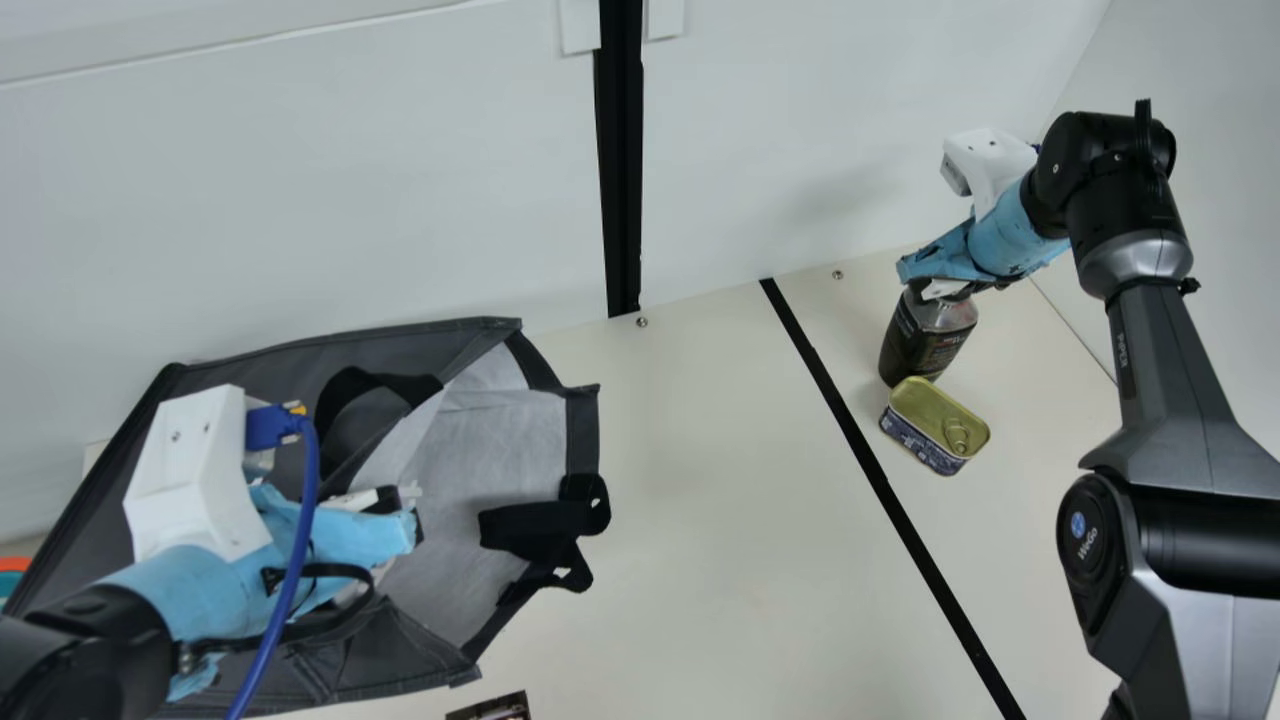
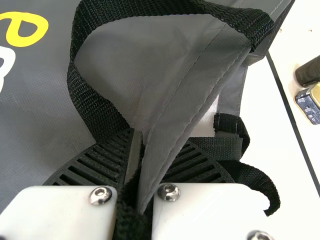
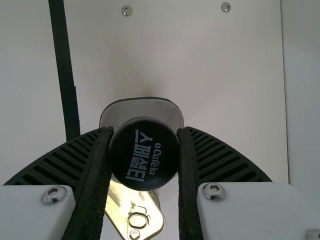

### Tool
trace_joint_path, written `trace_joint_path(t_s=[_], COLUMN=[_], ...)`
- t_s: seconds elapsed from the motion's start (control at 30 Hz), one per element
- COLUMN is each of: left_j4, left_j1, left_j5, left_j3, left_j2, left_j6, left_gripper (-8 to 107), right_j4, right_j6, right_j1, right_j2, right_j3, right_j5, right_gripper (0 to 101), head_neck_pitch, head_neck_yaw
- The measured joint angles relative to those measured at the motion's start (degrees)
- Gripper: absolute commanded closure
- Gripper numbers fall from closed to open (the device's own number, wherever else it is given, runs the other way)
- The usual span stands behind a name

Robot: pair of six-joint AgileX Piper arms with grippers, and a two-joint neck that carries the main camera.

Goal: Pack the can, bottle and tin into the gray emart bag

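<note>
Now | my right gripper (image 3: 145, 131) grasps the dark plastic bottle (image 1: 925, 345) at its black cap (image 3: 144, 167), beside the gold-topped metal tin (image 1: 932, 418) | my left gripper (image 2: 155, 137) pinches the gray fabric bag (image 1: 420, 350), limp | bottle likely weighty, slick: I'd squeeze firmly, upright

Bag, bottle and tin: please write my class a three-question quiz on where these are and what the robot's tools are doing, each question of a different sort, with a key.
1. True or false: the tin is outside the bag.
2. What is the right tool closed on?
a) the tin
b) the bottle
c) the bag
3. Fill in the missing word: the left tool pinches the edge of the ____.

Key: 1. true; 2. b; 3. bag
</note>
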Motion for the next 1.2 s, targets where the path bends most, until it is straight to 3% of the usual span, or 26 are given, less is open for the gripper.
trace_joint_path(t_s=[0.63, 1.2], left_j4=[0.0, 0.0], left_j1=[0.0, 0.0], left_j5=[0.0, 0.0], left_j3=[0.0, 0.0], left_j2=[0.0, 0.0], left_j6=[0.0, 0.0], left_gripper=[89, 89], right_j4=[2.04, 3.48], right_j6=[-2.06, -4.23], right_j1=[1.7, 4.23], right_j2=[-2.37, -7.44], right_j3=[-1.15, 1.99], right_j5=[-0.06, -0.06], right_gripper=[101, 101], head_neck_pitch=[0.0, 0.0], head_neck_yaw=[0.0, 0.0])
